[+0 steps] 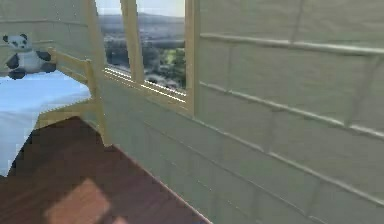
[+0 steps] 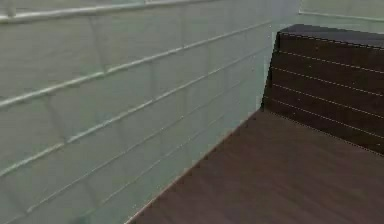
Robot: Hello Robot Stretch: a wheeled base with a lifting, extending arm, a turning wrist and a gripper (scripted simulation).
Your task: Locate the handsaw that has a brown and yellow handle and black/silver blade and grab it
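Note:
A pale green panelled wall [image 1: 290,110] runs across the forward view's right, close by. The same kind of wall [image 2: 110,100] stands on the arm side view's left and centre, above dark wood floor [image 2: 280,170].
A bed with a white sheet [image 1: 35,100] and a pale wood frame [image 1: 85,75] stands at the forward view's left, with a panda toy [image 1: 25,55] on it. A window [image 1: 150,45] is set in the wall behind. A dark wood dresser [image 2: 330,80] stands at the arm side view's right.

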